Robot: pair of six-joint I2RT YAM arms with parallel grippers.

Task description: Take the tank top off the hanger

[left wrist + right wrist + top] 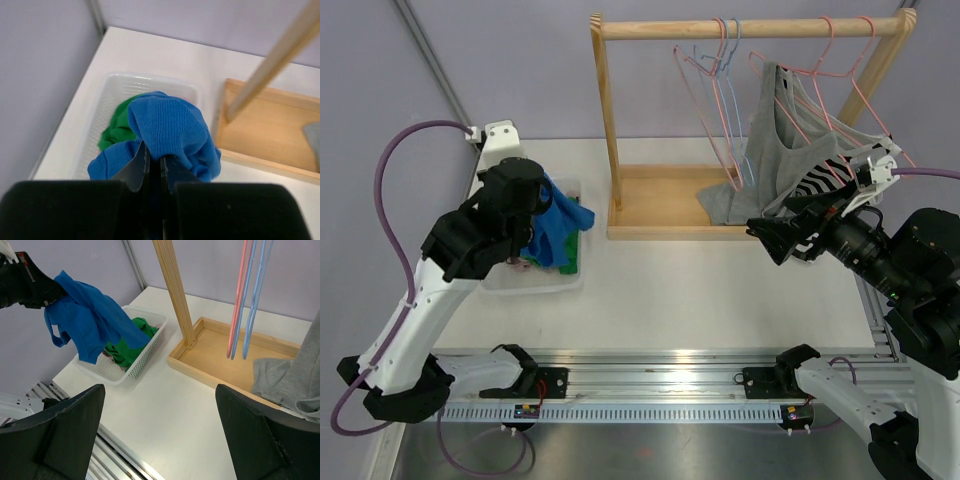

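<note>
While the left gripper [152,167] is shut tight on a blue knitted garment [170,125], it holds the piece in the air over a white plastic mesh basket [112,85]. The basket lies just below and ahead of the fingers, with a green cloth [115,130] inside. I judge the garment hangs there so it can drop into the basket. The left wrist view shows the jaws pressed together on the fabric, while in the top view the arm hides this. Further right, the right gripper [159,390] stands wide open and holds nothing. The grey fabric tank top [788,140] hangs close ahead of it, toward its right finger. It is on a pink wire hanger [840,68] from the wooden rack [740,28] and is not yet removed, and its hem rests in the rack's tray. Only the top view shows the straps on the hanger. The right wrist view catches just the lower grey folds.
</note>
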